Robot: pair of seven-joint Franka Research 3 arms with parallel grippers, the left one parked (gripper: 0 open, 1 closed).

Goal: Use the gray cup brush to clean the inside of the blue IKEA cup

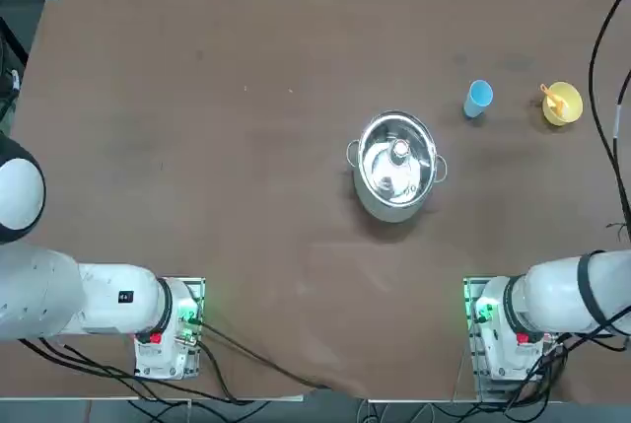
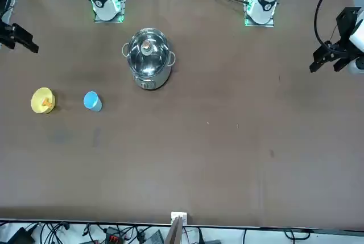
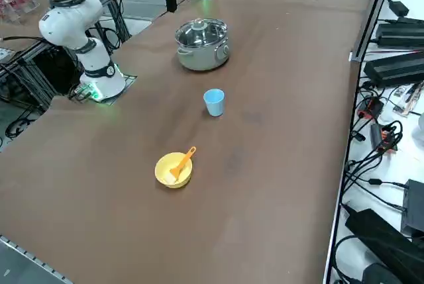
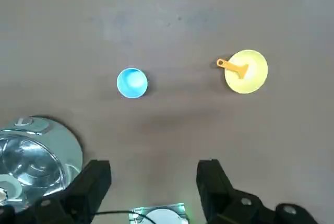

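Note:
The blue IKEA cup (image 1: 478, 98) stands upright on the brown table, right of the steel pot, and also shows from the side (image 3: 214, 102) and from above (image 4: 131, 83). The gray cup brush (image 3: 183, 162) leans in a yellow cup (image 3: 173, 169). Only its orange handle (image 4: 231, 66) sticks out over the rim; its head shows inside the cup. My right gripper (image 4: 154, 177) hangs high above the table, well back from both cups, its fingers (image 4: 94, 182) open with nothing between them. In the front view it shows at the left edge (image 2: 17, 36).
A lidded steel pot (image 1: 396, 165) with two side handles stands mid-table, left of the blue cup. The yellow cup (image 1: 564, 105) sits near the table's right edge. Cables hang along that edge (image 1: 601, 38). My right arm's base (image 1: 493, 329) is at the near side.

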